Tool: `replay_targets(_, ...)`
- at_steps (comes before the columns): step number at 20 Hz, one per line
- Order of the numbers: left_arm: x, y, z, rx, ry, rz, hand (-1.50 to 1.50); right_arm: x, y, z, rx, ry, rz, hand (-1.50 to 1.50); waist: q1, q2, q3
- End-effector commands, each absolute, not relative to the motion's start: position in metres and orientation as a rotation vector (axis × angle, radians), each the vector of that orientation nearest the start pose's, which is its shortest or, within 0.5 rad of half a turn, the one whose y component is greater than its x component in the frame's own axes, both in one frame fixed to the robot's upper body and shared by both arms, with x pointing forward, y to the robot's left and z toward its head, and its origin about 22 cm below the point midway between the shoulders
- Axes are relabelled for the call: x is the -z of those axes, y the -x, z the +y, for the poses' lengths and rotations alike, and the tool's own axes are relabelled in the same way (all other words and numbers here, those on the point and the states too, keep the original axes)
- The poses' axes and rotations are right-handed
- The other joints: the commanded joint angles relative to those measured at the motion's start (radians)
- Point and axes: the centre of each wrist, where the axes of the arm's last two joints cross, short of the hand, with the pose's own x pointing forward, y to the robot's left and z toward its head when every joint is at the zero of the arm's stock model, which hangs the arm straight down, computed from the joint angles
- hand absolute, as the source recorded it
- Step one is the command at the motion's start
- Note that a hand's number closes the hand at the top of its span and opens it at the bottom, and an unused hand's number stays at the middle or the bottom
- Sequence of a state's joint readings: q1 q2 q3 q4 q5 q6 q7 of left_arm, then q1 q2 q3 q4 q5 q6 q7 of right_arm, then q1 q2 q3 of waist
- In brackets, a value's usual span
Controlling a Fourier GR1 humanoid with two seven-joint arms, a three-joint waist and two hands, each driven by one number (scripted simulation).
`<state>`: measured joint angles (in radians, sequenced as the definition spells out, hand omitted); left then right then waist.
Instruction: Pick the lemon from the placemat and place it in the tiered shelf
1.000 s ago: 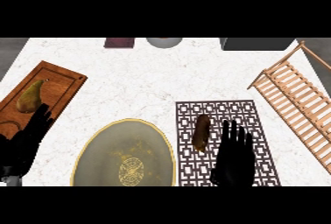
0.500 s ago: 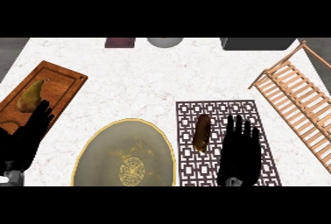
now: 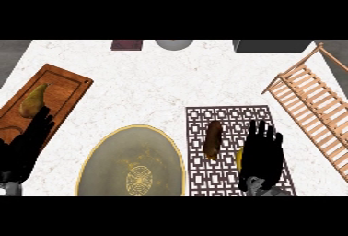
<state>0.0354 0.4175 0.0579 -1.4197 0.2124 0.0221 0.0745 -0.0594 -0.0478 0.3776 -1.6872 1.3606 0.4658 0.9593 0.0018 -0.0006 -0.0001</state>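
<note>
A brown lattice placemat [image 3: 231, 115] lies right of centre on the counter. My right hand [image 3: 262, 154] hovers over its right half, open with fingers straight and pointing away from me. A sliver of the yellow lemon [image 3: 239, 156] shows at the hand's left edge; the rest is hidden under the palm. A brown oblong vegetable [image 3: 212, 139] lies on the mat just left of the hand. The wooden tiered shelf [image 3: 312, 103] stands along the right edge, beyond the mat. My left hand [image 3: 27, 147] rests open at the left edge.
A large gold-patterned plate [image 3: 132, 161] lies left of the placemat. A wooden cutting board [image 3: 58, 99] at the far left carries a pear [image 3: 34, 99]. Along the back edge are a dark red item [image 3: 127, 44], a grey bowl [image 3: 174, 44] and a dark box [image 3: 268, 46].
My right hand has slid to the right and a little farther away over the placemat, uncovering a sliver of the yellow lemon. The left hand has shifted only slightly.
</note>
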Motion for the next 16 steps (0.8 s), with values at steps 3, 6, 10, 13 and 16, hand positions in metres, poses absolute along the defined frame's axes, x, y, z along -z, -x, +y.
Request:
replay_targets(3,-0.006,-0.218,0.362,0.055,-0.241,-1.333,0.0,-0.016,-0.224,-0.134,-1.024,1.259,-0.509,-1.5,0.001,0.0,0.0)
replay_targets(6,-0.025,-0.247,0.355,0.037,-0.256,-1.335,0.0,-0.018,-0.245,-0.142,-1.021,1.24,-0.524,-1.5,-0.001,0.001,0.0)
replay_targets(10,0.003,-0.223,0.342,0.036,-0.265,-1.313,0.0,0.0,-0.241,-0.165,-1.024,1.22,-0.476,-1.5,0.0,0.0,0.0)
replay_targets(13,-0.013,-0.223,0.335,0.037,-0.259,-1.341,0.0,0.01,-0.236,-0.167,-0.996,1.193,-0.474,1.5,0.003,0.0,0.001)
replay_targets(16,0.011,-0.243,0.341,0.037,-0.252,-1.318,0.0,0.011,-0.236,-0.15,-0.993,1.162,-0.512,1.5,-0.003,0.001,0.0)
